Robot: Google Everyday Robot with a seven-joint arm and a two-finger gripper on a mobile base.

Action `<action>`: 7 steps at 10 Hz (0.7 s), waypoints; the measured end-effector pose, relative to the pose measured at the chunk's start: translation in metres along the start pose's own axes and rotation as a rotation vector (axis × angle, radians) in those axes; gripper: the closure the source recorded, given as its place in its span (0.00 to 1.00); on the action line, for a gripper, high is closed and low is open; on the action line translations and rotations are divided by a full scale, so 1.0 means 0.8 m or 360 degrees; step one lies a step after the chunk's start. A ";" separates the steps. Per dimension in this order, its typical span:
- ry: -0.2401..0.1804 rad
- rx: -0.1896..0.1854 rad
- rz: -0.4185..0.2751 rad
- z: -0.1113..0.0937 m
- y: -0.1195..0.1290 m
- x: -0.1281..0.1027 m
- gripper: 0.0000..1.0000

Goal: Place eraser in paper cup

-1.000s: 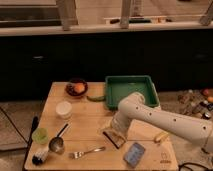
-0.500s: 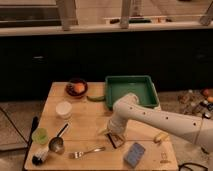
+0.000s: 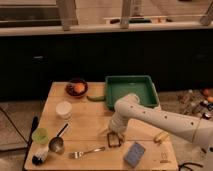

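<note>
My gripper (image 3: 114, 139) hangs from the white arm (image 3: 150, 117) and is low over the wooden table (image 3: 90, 120), just front-left of the green tray (image 3: 131, 89). A small dark-edged, tan-topped block, which looks like the eraser (image 3: 114, 141), sits right at the gripper's tip. I cannot tell whether it is gripped. The white paper cup (image 3: 63, 109) stands upright on the left half of the table, well left of and a little behind the gripper.
A dark bowl with an orange fruit (image 3: 76, 87) and a green vegetable (image 3: 96, 98) lie at the back. A green cup (image 3: 40, 135), a ladle (image 3: 57, 144) and a dark object (image 3: 38, 157) sit front left. A fork (image 3: 88, 151), a blue-grey pad (image 3: 134, 153) and a yellow item (image 3: 161, 136) lie along the front.
The arm has shifted slightly left and the gripper has dropped closer to the table top. The small block has turned too. Nothing else has moved.
</note>
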 end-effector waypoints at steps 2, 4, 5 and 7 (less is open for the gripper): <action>0.0010 0.0010 0.0016 -0.001 0.005 0.003 0.48; 0.0016 0.0014 0.0020 -0.003 0.007 0.004 0.68; 0.0020 0.0011 0.0018 -0.005 0.008 0.005 0.79; 0.0012 0.0012 0.0016 -0.006 0.006 0.004 0.98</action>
